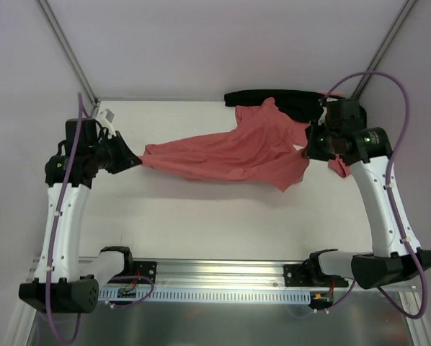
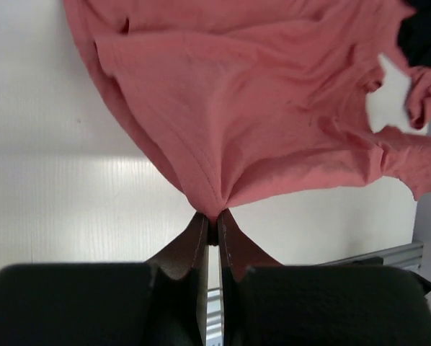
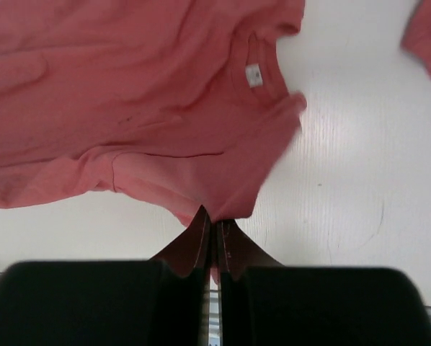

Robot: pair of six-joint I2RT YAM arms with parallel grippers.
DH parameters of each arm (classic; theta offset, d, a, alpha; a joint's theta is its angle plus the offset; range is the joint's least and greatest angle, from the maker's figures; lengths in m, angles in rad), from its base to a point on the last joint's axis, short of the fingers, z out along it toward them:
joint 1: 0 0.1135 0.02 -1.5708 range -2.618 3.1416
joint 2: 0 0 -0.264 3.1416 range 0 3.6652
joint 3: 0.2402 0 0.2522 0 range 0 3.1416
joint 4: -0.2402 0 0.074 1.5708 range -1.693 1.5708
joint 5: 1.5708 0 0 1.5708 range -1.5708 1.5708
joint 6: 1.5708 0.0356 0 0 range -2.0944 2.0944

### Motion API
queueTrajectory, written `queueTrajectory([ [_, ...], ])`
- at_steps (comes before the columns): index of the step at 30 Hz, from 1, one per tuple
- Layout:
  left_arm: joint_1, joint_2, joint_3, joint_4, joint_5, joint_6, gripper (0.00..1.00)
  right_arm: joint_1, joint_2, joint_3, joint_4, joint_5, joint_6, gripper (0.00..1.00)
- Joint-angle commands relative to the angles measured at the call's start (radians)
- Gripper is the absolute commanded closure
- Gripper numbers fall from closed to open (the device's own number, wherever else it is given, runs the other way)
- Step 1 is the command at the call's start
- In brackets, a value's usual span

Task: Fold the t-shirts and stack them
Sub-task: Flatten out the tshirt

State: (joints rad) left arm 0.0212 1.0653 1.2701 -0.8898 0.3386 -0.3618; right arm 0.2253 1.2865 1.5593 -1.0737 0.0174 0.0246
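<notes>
A salmon-red t-shirt (image 1: 230,153) hangs stretched between both arms across the back half of the white table (image 1: 201,216). My left gripper (image 1: 135,160) is shut on its left tip; in the left wrist view the cloth (image 2: 230,101) bunches into the closed left gripper (image 2: 212,216). At the shirt's right edge my right gripper (image 1: 306,150) is shut on the cloth. The right wrist view shows the collar with a white tag (image 3: 254,74) above the closed right gripper (image 3: 215,222). A scrap of another salmon-red t-shirt (image 1: 338,167) shows behind the right arm.
A black cloth (image 1: 280,99) lies along the table's back edge, partly under the shirt. Metal frame posts (image 1: 65,45) rise at both back corners. The rail (image 1: 223,272) with the arm bases runs along the near edge.
</notes>
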Motion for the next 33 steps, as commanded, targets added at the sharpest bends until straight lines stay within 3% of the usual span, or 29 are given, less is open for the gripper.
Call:
queueTrajectory([
  [1,0.005,-0.091,0.139,-0.052,-0.013,-0.043,1.00,-0.010,-0.065,0.161,-0.110,0.068,-0.012,1.00],
  [5,0.005,-0.099,0.349,-0.095,-0.050,-0.031,1.00,-0.014,-0.072,0.339,-0.115,0.088,-0.014,1.00],
  [7,0.005,-0.116,0.391,-0.086,-0.059,-0.028,1.00,-0.014,-0.105,0.352,-0.057,0.113,-0.015,1.00],
  [15,0.005,-0.183,0.433,0.038,-0.033,-0.065,1.00,-0.014,-0.246,0.352,0.141,0.203,-0.097,1.00],
  [27,0.005,-0.214,0.500,0.002,0.005,-0.063,1.00,-0.014,-0.282,0.455,0.121,0.216,-0.100,1.00],
  [33,0.005,-0.235,0.564,0.081,0.068,-0.071,1.00,-0.012,-0.314,0.528,0.207,0.168,-0.094,1.00],
])
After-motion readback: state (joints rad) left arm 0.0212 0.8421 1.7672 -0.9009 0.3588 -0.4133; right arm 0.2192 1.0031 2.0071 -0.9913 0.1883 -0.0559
